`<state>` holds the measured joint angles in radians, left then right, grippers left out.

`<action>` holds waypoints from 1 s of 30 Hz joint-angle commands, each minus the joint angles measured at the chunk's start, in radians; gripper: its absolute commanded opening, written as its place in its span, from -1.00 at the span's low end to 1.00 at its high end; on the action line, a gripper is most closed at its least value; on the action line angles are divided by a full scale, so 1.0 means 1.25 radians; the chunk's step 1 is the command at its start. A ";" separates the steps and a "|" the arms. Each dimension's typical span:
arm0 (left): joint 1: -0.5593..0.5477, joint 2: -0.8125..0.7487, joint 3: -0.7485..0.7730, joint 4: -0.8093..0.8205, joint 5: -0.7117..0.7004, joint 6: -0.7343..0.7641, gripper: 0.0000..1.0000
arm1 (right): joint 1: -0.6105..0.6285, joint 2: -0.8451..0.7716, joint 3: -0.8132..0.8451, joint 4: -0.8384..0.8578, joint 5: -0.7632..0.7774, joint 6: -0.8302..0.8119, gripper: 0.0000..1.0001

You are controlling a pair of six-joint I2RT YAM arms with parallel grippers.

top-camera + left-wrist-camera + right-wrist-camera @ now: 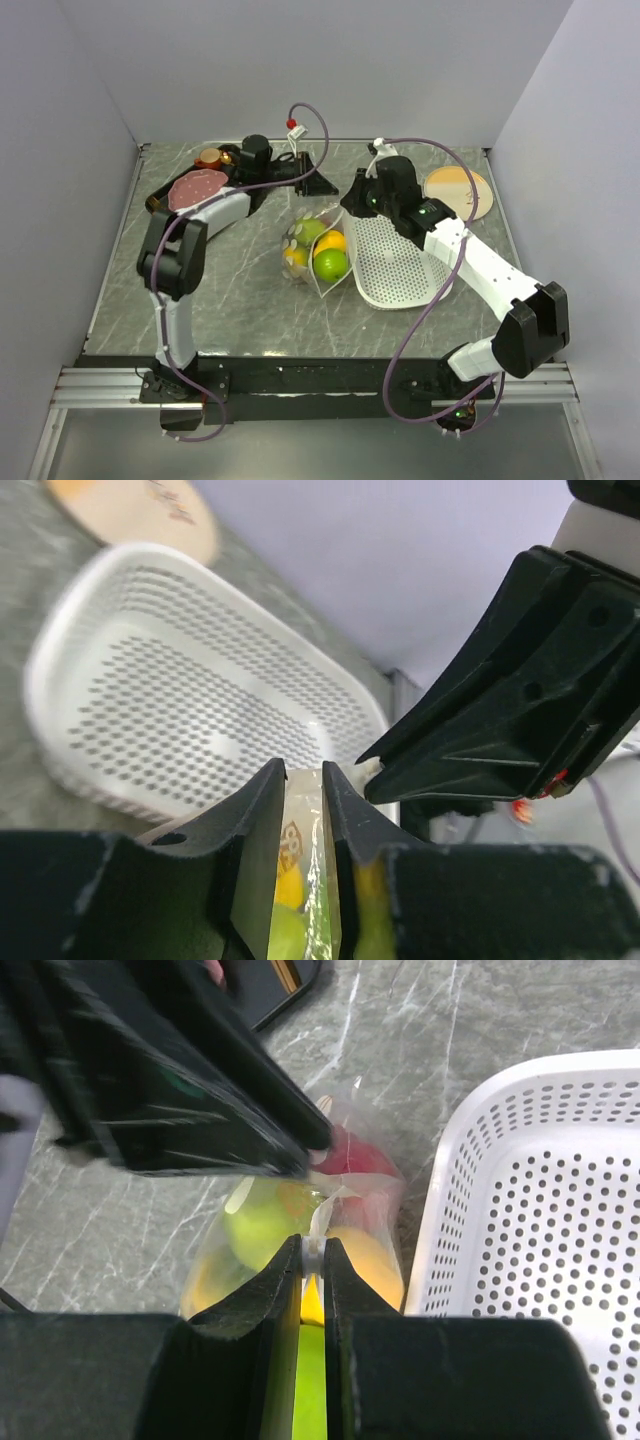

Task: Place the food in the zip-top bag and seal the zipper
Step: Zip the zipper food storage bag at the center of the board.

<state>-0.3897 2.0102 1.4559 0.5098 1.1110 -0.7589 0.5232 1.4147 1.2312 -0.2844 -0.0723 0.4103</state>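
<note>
The right pincer grips the zip-top bag (pixel 293 250) at its mouth (food (pixel 330 264) inside) — the left pincer is part open.

Made of white tubes and fat black joints in the left arm (pixel 176 318) and the right arm (pixel 482 268) alike, with a thin purple cable (pixel 418 325) looping off each, tiny green lights (pixel 424 211) on the right one, a small red plug (pixel 292 124), and flat black fingers (pixel 255 820) with a round hole (pixel 168 837).
</note>
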 commanded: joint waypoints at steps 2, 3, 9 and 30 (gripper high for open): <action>-0.001 -0.182 -0.031 -0.362 -0.251 0.311 -0.46 | -0.007 0.013 0.069 -0.023 -0.021 0.006 -0.91; -0.001 -0.203 -0.060 -0.371 -0.279 0.315 -0.47 | -0.006 0.022 0.072 -0.020 -0.033 0.004 -0.91; 0.005 -0.321 -0.120 -0.454 -0.438 0.332 -0.48 | 0.023 0.056 0.118 -0.017 -0.078 0.009 -0.91; 0.091 -0.496 -0.196 -0.537 -0.718 0.256 -0.46 | 0.223 0.032 0.329 -0.148 -0.161 -0.051 -0.92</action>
<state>-0.2825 1.4521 1.2156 -0.1654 0.2451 -0.4248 0.7582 1.5066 1.5585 -0.4629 -0.2276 0.3756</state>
